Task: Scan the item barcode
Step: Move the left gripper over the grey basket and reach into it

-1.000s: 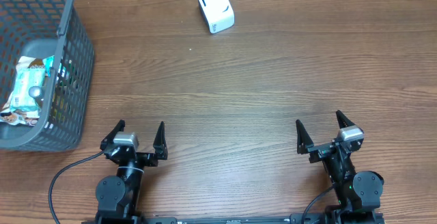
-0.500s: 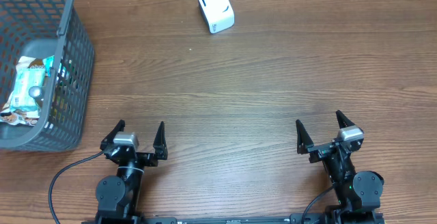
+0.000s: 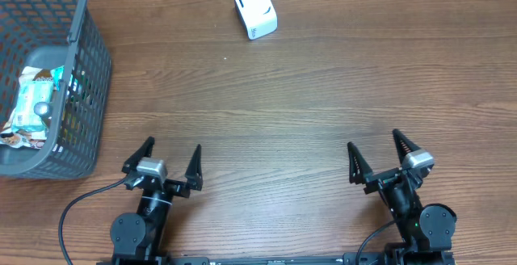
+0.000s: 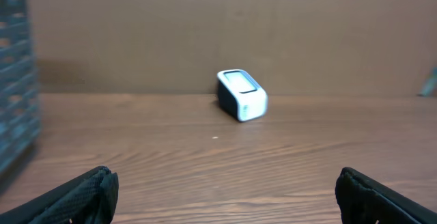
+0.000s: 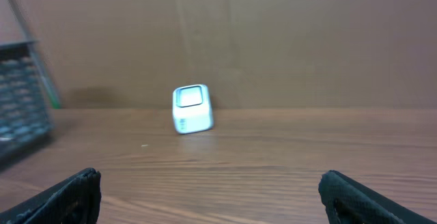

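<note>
Starting the task is where you stand: nothing has been picked up yet, and the step in hand is the reach for the item. Your left gripper (image 3: pixel 172 145) and your right gripper (image 3: pixel 373 140) both hang well above the near edge of the brown wooden table (image 3: pixel 307 95), each with its jaws spread fully wide and nothing between them. The thing to scan, as far as you can judge, is the teal-and-white crinkled snack packet (image 3: pixel 34 103) lying inside the grey plastic mesh basket (image 3: pixel 90 63) at the far left of the table. The small white box-shaped barcode scanner (image 3: pixel 255 10) stands at the far edge near the middle, well apart from the basket and from both arms, and each wrist view shows it ahead. The left arm is the nearer one to the basket, so your next move most likely calls for raising that arm, carrying it over the basket rim and coming down on the packet from above with the jaws wide. Mind the basket's tall wall and handle, since a low approach would probably catch them. The packet must then go to the scanner with its barcode facing it; where that barcode sits cannot be told from here.
</note>
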`<state>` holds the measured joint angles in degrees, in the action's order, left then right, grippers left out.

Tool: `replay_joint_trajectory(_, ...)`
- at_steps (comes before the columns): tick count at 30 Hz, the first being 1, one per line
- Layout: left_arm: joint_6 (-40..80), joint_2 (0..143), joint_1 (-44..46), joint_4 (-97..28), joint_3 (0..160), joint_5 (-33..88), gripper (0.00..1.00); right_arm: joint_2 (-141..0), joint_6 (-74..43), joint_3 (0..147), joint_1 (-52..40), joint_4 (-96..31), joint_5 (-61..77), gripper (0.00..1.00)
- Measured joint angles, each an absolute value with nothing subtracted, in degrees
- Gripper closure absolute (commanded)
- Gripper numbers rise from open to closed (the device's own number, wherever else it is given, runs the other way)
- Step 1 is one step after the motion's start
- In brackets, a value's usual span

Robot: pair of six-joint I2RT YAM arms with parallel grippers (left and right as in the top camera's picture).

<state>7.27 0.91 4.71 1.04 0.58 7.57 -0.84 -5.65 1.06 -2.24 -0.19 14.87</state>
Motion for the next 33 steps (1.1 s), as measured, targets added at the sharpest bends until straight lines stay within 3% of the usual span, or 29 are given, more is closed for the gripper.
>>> replay_joint_trajectory(5, 7.25, 0.91, 4.71, -6.11, 6.04, 11.16, 0.0, -0.86, -7.66, 2.52, -2.24, -4.97, 19.11, 0.0)
replay_joint_trajectory(15, 7.03, 11.55, 4.71, -28.62, 36.14, 12.73, 0.0, -8.34, -8.69, 21.43, -2.24, -17.89, 19.68, 0.0)
replay_joint_trajectory(24, 3.38, 36.51, 4.8, -52.82, 65.3, 17.39, 0.0, -32.18, -8.97, 45.52, -2.22, -37.93, 21.02, 0.0)
replay_joint_trajectory(31, 2.72, 49.71, 4.8, -63.18, 74.65, 18.5, 0.0, -49.84, -9.02, 65.41, -2.24, -59.33, 22.59, 0.0)
replay_joint_trajectory(33, 2.72, 52.34, 4.8, -64.55, 74.67, 18.5, 0.18, -54.08, -8.99, 69.52, -2.22, -63.07, 22.72, 0.0)
